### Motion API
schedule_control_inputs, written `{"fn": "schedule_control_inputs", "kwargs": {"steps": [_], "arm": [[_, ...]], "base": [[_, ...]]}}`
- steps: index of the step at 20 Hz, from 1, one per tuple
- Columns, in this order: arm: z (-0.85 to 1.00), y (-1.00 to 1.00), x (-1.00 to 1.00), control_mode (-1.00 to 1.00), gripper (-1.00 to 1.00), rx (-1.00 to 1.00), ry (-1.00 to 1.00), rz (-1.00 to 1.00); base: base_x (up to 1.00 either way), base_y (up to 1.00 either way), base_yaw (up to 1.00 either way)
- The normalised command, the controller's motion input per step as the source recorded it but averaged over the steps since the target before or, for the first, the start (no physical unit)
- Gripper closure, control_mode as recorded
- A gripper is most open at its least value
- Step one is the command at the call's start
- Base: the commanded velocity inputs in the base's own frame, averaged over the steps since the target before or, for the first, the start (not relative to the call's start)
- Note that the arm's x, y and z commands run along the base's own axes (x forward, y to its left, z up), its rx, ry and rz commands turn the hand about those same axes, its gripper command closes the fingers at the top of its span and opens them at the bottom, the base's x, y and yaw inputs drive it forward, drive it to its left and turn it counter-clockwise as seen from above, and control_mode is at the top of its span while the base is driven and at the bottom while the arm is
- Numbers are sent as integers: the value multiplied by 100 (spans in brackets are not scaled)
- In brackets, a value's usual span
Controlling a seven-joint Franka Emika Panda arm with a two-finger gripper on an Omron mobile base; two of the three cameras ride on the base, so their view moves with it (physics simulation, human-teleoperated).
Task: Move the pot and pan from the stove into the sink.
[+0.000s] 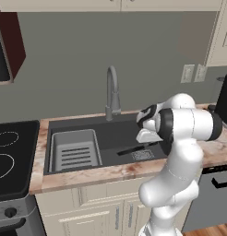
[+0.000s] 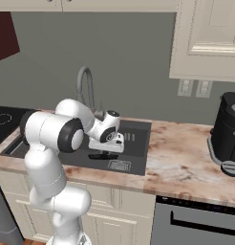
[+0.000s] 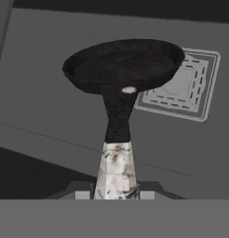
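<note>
1. The hand (image 3: 116,195) is clamped shut on the light tip of the pan (image 3: 123,65) handle, so the black skillet hangs far out from the grip; any wrist roll could let it swing or twist loose
2. The pan sits low over the sink (image 1: 87,126) floor, beside the square drain (image 3: 181,86); whether it touches the basin cannot be told, and letting go while it is clear of the floor would drop it
3. The slotted rack (image 1: 74,150) fills the sink's left end, leaving less room for the pot
4. The faucet (image 1: 113,92) stands close behind the arm; lifting out carelessly risks a knock
5. The stove (image 1: 14,152) lies left of the sink counter; no pot is seen on the part in view
</note>
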Motion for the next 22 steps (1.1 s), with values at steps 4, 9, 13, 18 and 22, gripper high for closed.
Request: {"fn": "schedule_control_inputs", "kwargs": {"steps": [4, 9, 13, 18, 22], "arm": [[-31, -4, 5, -100, -100, -2, -1, 2], [36, -2, 0, -100, -100, 7, -3, 0], [87, 0, -6, -100, -100, 9, 0, 0], [89, 0, -27, -100, -100, 2, 1, 2], [76, 0, -40, -100, -100, 0, 6, 5]], "base": [[0, 0, 0], [0, 0, 0], [0, 0, 0], [0, 0, 0], [0, 0, 0]]}}
